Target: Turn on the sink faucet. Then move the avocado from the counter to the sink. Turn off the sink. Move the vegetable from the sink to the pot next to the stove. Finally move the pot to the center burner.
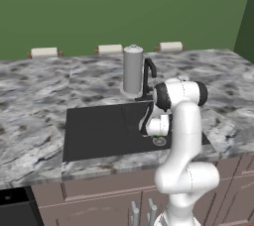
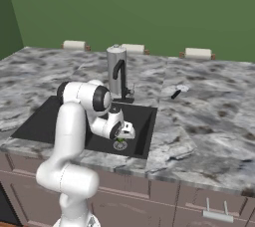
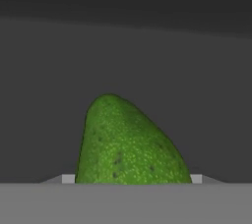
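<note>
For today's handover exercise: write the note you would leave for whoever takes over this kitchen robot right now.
Hand: low in the sink, fingers either side of the avocado; firm grip not confirmed.
Avocado: in the basin, over the drain.
Sink faucet: no water visible.
Done: avocado is in the sink.
Left: confirm the tap is off, lift the avocado into the pot, put the pot on the centre burner.

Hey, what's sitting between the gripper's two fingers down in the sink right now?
The avocado sits there on the sink floor, seen close up in the hand view.
</note>
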